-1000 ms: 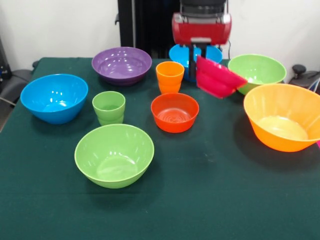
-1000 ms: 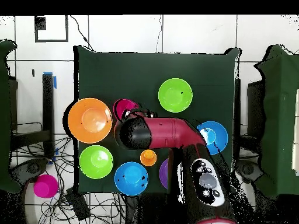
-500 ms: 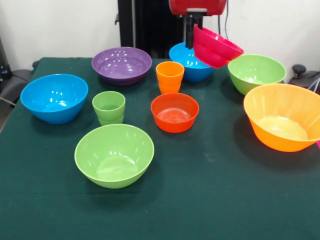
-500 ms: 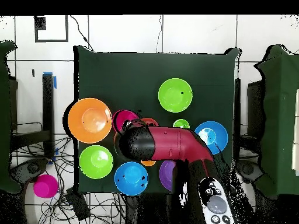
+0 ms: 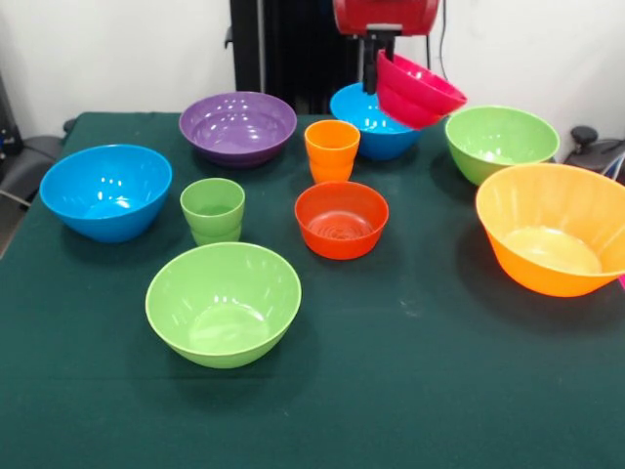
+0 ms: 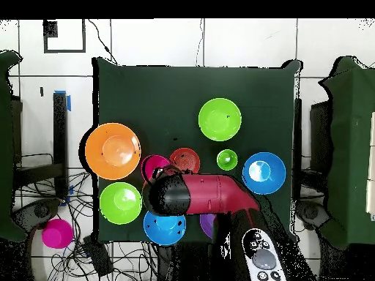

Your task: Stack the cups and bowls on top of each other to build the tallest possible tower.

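My gripper (image 5: pixel 374 61) is shut on the rim of the small magenta bowl (image 5: pixel 416 91). It holds the bowl tilted in the air, in front of the far blue bowl (image 5: pixel 363 125). The magenta bowl also shows in the overhead view (image 6: pixel 153 167), beside my arm (image 6: pixel 198 195). The orange cup (image 5: pixel 332 149) and the light green cup (image 5: pixel 213 208) stand upright mid-table. The small orange-red bowl (image 5: pixel 341 219) sits just in front of the orange cup. A purple bowl (image 5: pixel 237 125), a second blue bowl (image 5: pixel 105 191), two green bowls (image 5: pixel 223 301) (image 5: pixel 501 140) and the large orange bowl (image 5: pixel 555 227) stand apart on the cloth.
The green cloth table (image 5: pixel 439 391) ends close behind the far bowls. In the overhead view my arm hides the orange cup and most of the purple bowl (image 6: pixel 206 224). A pink round thing (image 6: pixel 56 233) lies off the table among cables.
My gripper has drawn back with the magenta bowl toward the pedestal, now in front of the far blue bowl. The other bowls and cups have not moved.
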{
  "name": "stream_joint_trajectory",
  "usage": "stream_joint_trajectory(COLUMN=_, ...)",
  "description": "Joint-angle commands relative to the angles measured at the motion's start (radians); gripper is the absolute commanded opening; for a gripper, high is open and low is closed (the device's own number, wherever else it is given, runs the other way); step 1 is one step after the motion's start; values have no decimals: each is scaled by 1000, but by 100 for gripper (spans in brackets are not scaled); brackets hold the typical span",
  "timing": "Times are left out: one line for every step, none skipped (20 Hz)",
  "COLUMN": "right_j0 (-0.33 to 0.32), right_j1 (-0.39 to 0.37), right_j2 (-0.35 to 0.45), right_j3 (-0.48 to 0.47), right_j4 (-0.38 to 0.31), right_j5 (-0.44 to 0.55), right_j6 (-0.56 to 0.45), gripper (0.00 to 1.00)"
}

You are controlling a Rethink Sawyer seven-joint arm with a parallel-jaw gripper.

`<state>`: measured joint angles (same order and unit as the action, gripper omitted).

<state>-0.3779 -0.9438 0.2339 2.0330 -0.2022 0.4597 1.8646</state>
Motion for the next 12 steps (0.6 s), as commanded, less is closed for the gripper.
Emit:
stream_joint_trajectory(right_j0=42, right_j1=114, right_j2=-53, right_j3=78, right_j4=-121, right_j5=-150, right_j6=99, gripper=0)
stream_joint_trajectory(right_j0=42, right_j1=125, right_j2=-61, right_j3=77, right_j4=-129, right_j5=-162, right_j6=97, gripper=0)
stream_joint_trajectory(right_j0=43, right_j1=136, right_j2=-69, right_j3=75, right_j4=-137, right_j5=-173, right_j6=95, gripper=0)
stream_joint_trajectory(right_j0=37, right_j1=141, right_j2=-73, right_j3=74, right_j4=-146, right_j5=-177, right_j6=85, gripper=0)
stream_joint_trajectory(right_j0=32, right_j1=150, right_j2=-83, right_j3=78, right_j4=-158, right_j5=-189, right_j6=79, gripper=0)
stream_joint_trajectory(right_j0=27, right_j1=148, right_j2=-92, right_j3=80, right_j4=-169, right_j5=-191, right_j6=71, gripper=0)
stream_joint_trajectory(right_j0=23, right_j1=152, right_j2=-101, right_j3=81, right_j4=-181, right_j5=-197, right_j6=65, gripper=0)
stream_joint_trajectory(right_j0=20, right_j1=153, right_j2=-109, right_j3=81, right_j4=-190, right_j5=-199, right_j6=62, gripper=0)
stream_joint_trajectory(right_j0=17, right_j1=153, right_j2=-117, right_j3=81, right_j4=-199, right_j5=-202, right_j6=58, gripper=0)
stream_joint_trajectory(right_j0=13, right_j1=155, right_j2=-120, right_j3=85, right_j4=-205, right_j5=-206, right_j6=58, gripper=0)
stream_joint_trajectory(right_j0=9, right_j1=161, right_j2=-122, right_j3=85, right_j4=-209, right_j5=-209, right_j6=57, gripper=0)
stream_joint_trajectory(right_j0=7, right_j1=163, right_j2=-122, right_j3=88, right_j4=-212, right_j5=-214, right_j6=56, gripper=0)
